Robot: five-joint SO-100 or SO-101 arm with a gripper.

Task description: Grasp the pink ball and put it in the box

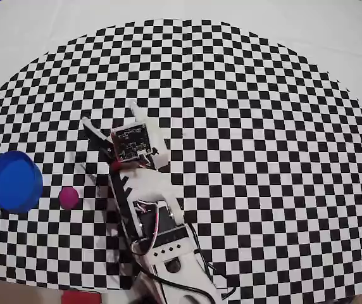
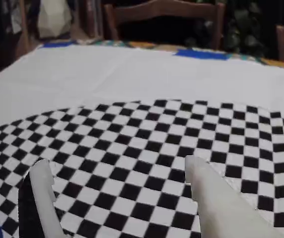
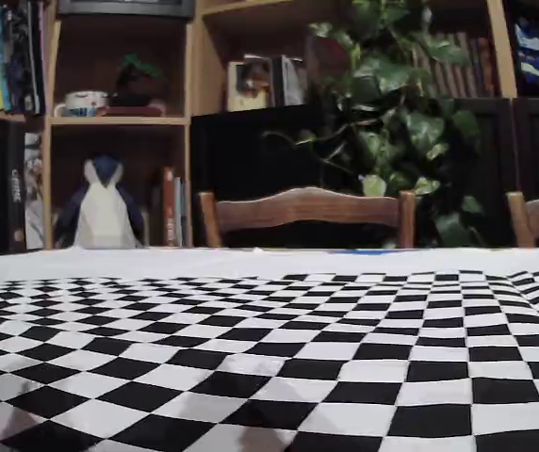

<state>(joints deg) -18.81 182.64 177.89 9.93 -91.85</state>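
beside the blue box (image 1: 15, 182), a small smooth magenta pink ball (image 1: 68, 197)

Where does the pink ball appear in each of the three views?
Overhead view: the pink ball lies at lower left, just right of the blue box, apart from it.
Wrist view: not in it.
Fixed view: not in it.
Shared landmark: the checkered cloth, seen in all three views.

Pink ball (image 1: 68, 197) is a small smooth magenta sphere just sitting loose on the checkered cloth, far left in the overhead view. The box (image 1: 14, 180) is really a round bright-blue bowl, upright, just left of the ball, not touching it.
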